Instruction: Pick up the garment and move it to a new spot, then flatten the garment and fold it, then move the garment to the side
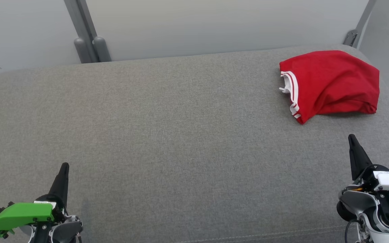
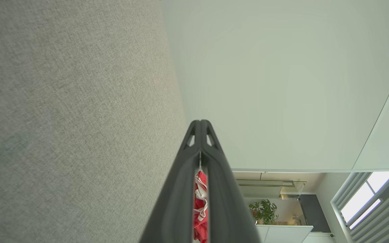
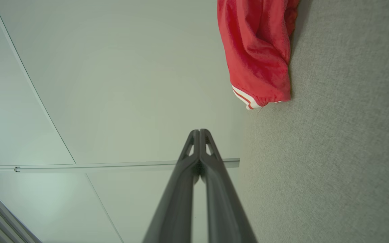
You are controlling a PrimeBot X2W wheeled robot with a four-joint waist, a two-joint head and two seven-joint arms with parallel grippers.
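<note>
Nearest, the left gripper (image 1: 64, 167) and the right gripper (image 1: 352, 138) rest low over the grey upholstered surface (image 1: 181, 141), each with its jaws pressed together and nothing between them. Well beyond the right gripper, the red garment (image 1: 333, 81) lies bunched at the far right corner, its white-striped hem (image 1: 294, 90) turned toward the middle. Likely risks: arriving with jaws together would nudge the bundle toward the nearby far edge instead of pinching it. A shallow pinch might catch only one layer, so the cloth would unroll unevenly. The left arm faces a long reach across.
</note>
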